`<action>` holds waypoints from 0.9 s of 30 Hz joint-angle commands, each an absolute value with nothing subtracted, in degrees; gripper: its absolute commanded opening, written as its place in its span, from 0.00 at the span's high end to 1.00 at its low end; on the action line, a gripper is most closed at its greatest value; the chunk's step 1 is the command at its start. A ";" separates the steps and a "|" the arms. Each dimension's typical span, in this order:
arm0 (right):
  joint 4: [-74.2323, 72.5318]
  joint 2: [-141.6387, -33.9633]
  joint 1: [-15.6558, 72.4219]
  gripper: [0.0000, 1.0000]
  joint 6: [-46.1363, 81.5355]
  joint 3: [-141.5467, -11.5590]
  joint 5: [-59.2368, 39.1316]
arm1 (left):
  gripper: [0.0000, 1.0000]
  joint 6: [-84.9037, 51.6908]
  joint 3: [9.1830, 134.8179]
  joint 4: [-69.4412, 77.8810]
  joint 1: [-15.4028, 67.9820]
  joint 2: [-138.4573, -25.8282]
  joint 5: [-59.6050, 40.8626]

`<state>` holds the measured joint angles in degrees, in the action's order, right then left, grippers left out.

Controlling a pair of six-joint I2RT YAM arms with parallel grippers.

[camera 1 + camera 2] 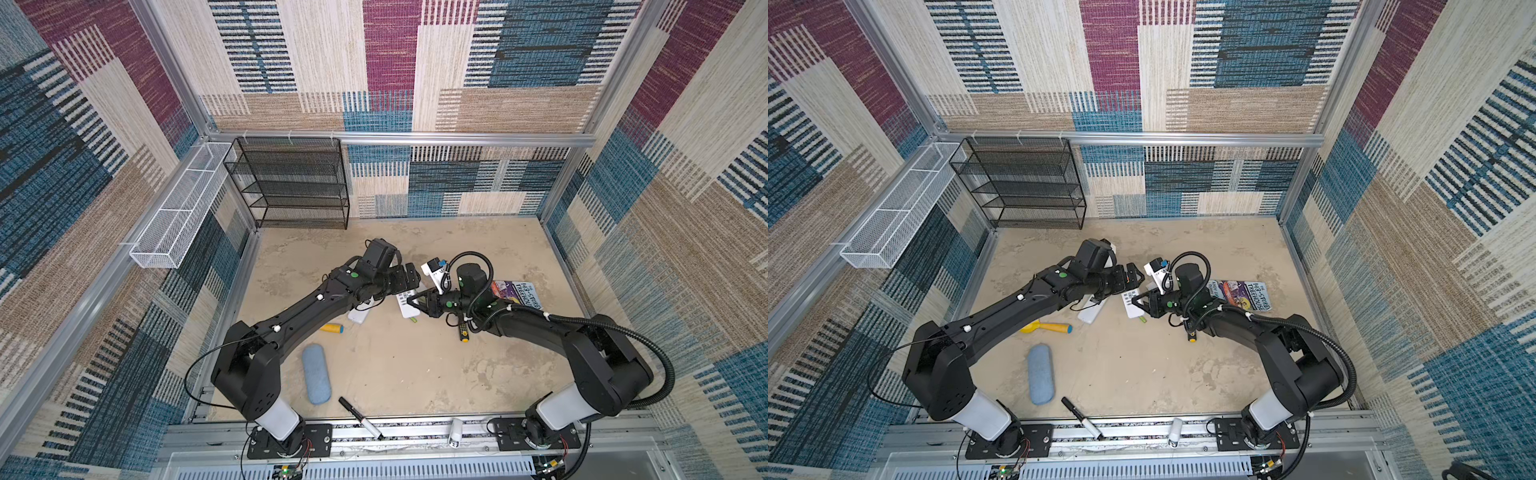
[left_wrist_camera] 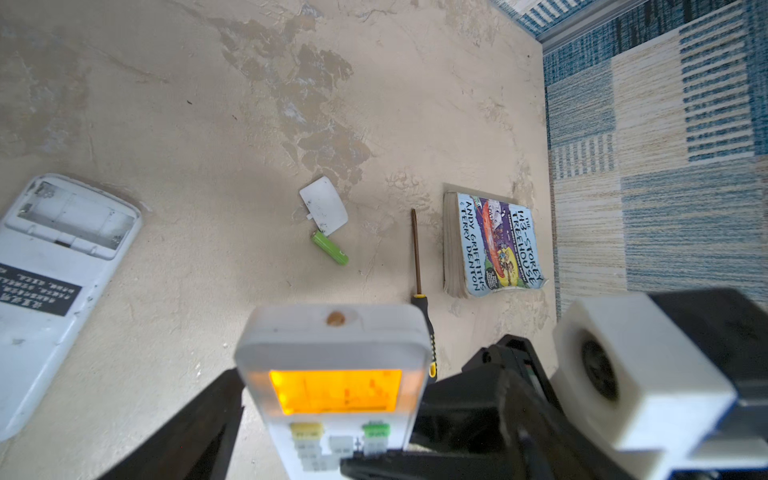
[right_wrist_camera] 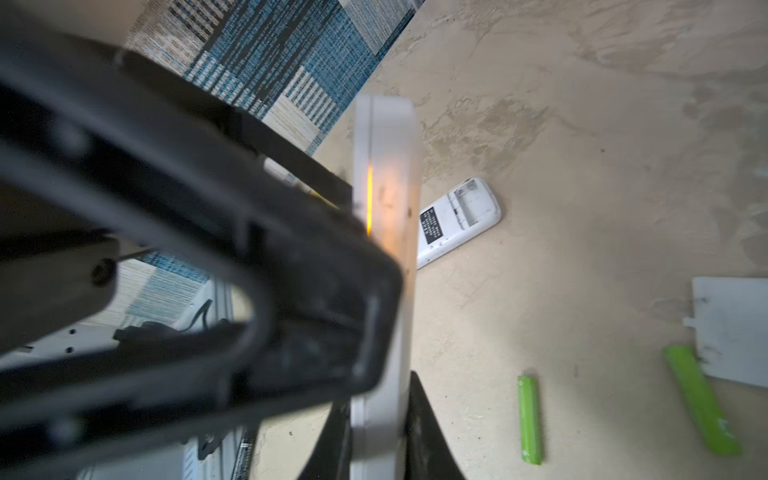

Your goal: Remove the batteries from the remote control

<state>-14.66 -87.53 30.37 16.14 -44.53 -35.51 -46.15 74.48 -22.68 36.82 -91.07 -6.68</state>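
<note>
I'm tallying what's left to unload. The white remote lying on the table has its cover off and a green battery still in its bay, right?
No. The lying remote does have its cover off, but its bay is empty, as the left wrist view shows. Two green batteries lie loose on the table in the right wrist view.

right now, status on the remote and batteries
Left gripper jaws open, right gripper jaws shut on lit remote. Two green batteries loose on table; other remote: bay empty. Battery cover lies against one battery.
</note>
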 commanded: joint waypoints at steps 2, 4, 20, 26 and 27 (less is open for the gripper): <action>-10.51 -84.78 32.46 0.85 3.98 -44.45 -20.69 | 0.00 -46.84 75.40 -26.57 35.08 -88.30 -7.20; -10.68 -83.00 33.82 0.83 0.35 -43.40 -14.86 | 0.00 -46.77 75.66 -28.56 34.05 -86.67 -7.60; -35.11 -78.08 47.10 0.83 -32.70 -32.15 31.23 | 0.03 -52.68 72.41 -27.33 26.48 -83.58 -23.89; -46.16 -83.40 49.13 0.82 -42.94 -31.29 36.35 | 0.03 -52.47 76.03 -28.39 25.75 -86.79 -25.84; -47.27 -83.98 49.46 0.82 -43.91 -31.33 36.70 | 0.04 -52.55 76.80 -28.30 25.75 -87.61 -26.44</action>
